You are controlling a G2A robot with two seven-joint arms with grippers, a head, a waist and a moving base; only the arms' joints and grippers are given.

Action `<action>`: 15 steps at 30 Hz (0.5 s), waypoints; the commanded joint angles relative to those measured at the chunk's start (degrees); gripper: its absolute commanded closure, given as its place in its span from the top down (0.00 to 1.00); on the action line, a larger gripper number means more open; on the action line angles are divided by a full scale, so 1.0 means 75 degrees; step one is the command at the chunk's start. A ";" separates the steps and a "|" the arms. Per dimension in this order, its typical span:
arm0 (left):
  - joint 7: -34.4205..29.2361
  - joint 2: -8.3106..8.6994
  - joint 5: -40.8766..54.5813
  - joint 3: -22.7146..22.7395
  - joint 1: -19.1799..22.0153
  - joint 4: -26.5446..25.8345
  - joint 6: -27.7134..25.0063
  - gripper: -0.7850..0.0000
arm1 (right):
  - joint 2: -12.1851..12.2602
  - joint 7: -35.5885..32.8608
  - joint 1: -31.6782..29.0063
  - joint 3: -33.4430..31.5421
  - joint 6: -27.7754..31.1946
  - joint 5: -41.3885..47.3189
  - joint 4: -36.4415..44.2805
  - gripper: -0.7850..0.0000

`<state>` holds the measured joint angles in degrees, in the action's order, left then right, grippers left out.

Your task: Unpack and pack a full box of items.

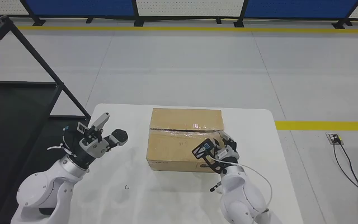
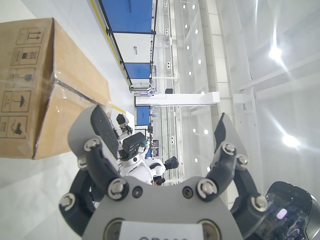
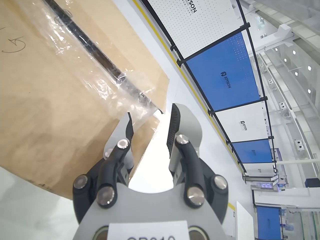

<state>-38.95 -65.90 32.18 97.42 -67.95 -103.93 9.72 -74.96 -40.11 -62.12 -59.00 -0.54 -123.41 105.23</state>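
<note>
A closed cardboard box stands in the middle of the white table, its top flaps held by clear tape along the seam. My right gripper is at the box's right edge, by the end of the taped seam. In the right wrist view the gripper is open, its fingers either side of a flap corner of the box where the tape ends. My left gripper hovers left of the box, apart from it. The left wrist view shows that gripper wide open and empty, with the box off to one side.
A small dark ring lies on the table in front of the box, towards the left. A black metal frame stands beyond the table's left edge. Bare tabletop lies on all sides of the box.
</note>
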 commanded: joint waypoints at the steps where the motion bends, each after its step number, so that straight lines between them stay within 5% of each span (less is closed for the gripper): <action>1: -0.0001 0.0009 0.0013 -0.0002 -0.0010 -0.0004 -0.0012 1.00 | -0.0032 -0.0063 0.0017 0.0015 -0.0049 -0.0026 -0.0018 0.43; 15: 0.0023 0.0079 0.0183 0.0098 -0.0124 0.0003 -0.0119 1.00 | -0.0364 -0.0425 0.0391 0.0145 -0.0691 0.0484 -0.0334 0.42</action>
<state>-38.82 -65.34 33.50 98.14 -68.84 -103.88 8.85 -77.55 -43.23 -59.28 -57.87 -5.11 -120.00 102.78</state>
